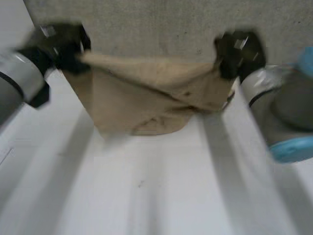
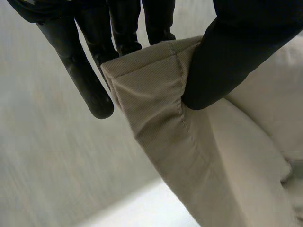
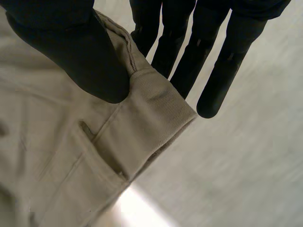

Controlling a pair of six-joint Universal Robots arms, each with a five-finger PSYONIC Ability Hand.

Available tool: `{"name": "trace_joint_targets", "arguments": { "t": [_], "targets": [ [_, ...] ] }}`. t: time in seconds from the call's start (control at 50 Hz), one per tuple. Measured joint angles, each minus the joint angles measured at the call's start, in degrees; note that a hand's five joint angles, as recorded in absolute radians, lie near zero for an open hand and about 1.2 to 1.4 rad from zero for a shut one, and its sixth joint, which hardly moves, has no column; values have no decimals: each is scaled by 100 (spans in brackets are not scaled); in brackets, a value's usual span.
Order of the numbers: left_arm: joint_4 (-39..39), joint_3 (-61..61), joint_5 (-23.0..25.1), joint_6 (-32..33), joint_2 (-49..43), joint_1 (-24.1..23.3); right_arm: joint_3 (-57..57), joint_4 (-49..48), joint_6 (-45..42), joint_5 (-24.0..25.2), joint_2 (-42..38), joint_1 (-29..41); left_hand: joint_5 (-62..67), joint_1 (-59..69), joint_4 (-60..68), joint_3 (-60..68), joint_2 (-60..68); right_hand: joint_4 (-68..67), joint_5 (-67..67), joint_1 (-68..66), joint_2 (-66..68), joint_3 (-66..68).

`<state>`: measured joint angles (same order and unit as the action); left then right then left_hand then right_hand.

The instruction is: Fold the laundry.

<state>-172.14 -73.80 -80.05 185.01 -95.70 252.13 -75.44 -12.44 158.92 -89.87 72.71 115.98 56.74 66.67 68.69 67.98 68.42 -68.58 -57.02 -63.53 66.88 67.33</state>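
Garment (image 1: pixel 146 98), tan, hangs spread at 12 o'clock, lower end on bench (image 1: pixel 146 196). Left robot hand (image 1: pixel 61 46), at 10 o'clock, pinches one waistband corner between thumb and fingers. At 2 o'clock, right robot hand (image 1: pixel 239 51) pinches the other.

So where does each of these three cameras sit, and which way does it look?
Head view: between and behind the arms, looking down at the white table; both arms, left hand and right hand show.
Left wrist view: on the left wrist, looking along its hand pinching the tan trousers' waistband.
Right wrist view: likewise, on the right wrist.
Shared: all see the trousers.
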Motion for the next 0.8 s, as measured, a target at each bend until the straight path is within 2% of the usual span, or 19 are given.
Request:
{"name": "trace_joint_targets", "arguments": {
  "t": [0.1,0.18,0.28,0.42,0.5,0.6,0.74,0.8],
  "targets": [
    [235,500,251,594,831,-28,755,721,-538,104,859,-104,0,0,0,16,5,-3,0,0,0,6],
    [620,1045,286,898,946,-64,1541,1358,-812,124,938,-133,28,0,2,18,11,-5,0,0,0,6],
    [1236,1612,173,1204,370,-156,2411,2026,-933,119,343,-144,28,0,2,18,11,-5,0,0,0,33],
    [1386,1752,99,1594,-888,-313,2538,2029,-953,83,-716,-113,28,0,3,18,11,-5,-16,0,0,34],
    [805,2028,72,1765,-1818,-371,2473,1499,-869,-15,-1384,-18,28,0,4,23,19,-6,-16,0,0,34],
    [-671,2697,-136,1597,-2599,-386,2427,-305,-422,-385,-1965,90,28,0,5,24,20,-7,-15,-15,0,38],
    [-2886,2870,-620,744,-2396,-334,2322,-3095,444,-640,-1883,93,28,0,5,24,20,-9,-15,-15,0,45],
    [-3299,2678,-744,539,-2152,-307,2341,-3515,661,-578,-1834,96,27,0,5,24,20,-9,-17,-15,0,45]
  ]
}}
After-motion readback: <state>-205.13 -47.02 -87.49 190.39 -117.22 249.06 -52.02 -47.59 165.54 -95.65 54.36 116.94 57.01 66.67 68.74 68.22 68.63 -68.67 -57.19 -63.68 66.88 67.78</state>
